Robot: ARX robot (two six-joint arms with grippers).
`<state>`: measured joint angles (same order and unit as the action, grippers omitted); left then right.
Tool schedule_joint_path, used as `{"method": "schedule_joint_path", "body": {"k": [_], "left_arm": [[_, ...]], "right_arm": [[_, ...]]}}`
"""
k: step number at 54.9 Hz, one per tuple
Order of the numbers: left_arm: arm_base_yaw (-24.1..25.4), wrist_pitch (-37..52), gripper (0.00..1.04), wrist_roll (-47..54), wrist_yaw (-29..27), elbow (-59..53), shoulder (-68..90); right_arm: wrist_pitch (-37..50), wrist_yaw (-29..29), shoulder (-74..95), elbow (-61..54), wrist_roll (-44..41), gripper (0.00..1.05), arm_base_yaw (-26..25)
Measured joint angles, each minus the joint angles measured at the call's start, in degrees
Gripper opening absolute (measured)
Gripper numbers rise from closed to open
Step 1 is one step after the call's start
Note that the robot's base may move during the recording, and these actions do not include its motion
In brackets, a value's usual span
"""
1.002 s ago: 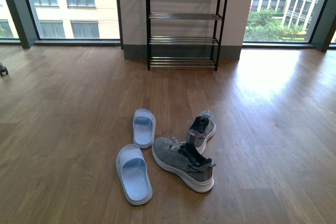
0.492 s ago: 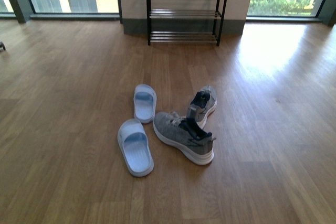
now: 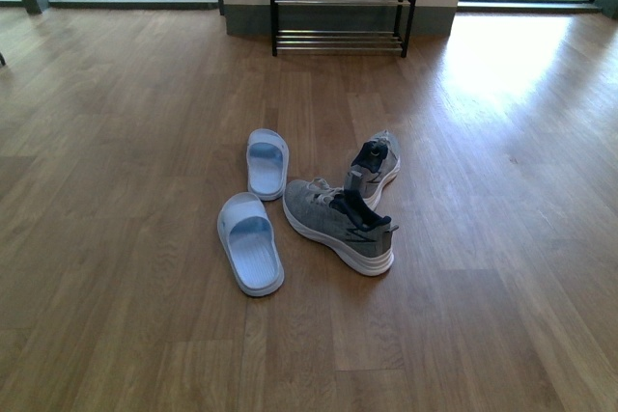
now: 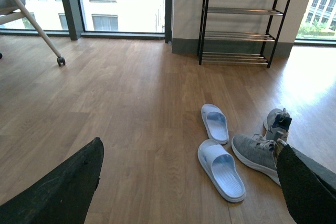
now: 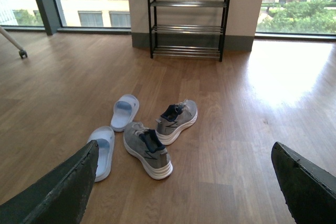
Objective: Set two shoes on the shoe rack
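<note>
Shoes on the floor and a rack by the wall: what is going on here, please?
Nothing is being held at this moment. The left hand and the right hand are both open, with nothing between their fingers. The grey sneakers and the light-blue slides lie together on the wooden floor, some way in front of the shoe rack, whose visible tiers carry nothing. No shoe is on the rack yet.
</note>
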<state>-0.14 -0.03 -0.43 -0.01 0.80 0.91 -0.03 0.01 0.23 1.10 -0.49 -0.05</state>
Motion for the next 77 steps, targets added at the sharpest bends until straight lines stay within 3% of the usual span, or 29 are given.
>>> {"method": "schedule_joint_path", "body": {"k": [77], "left_arm": [[0.0,0.0,0.95,0.0,0.0,0.0,0.0]], "right_arm": [[0.0,0.0,0.0,0.0,0.0,0.95,0.0]]}}
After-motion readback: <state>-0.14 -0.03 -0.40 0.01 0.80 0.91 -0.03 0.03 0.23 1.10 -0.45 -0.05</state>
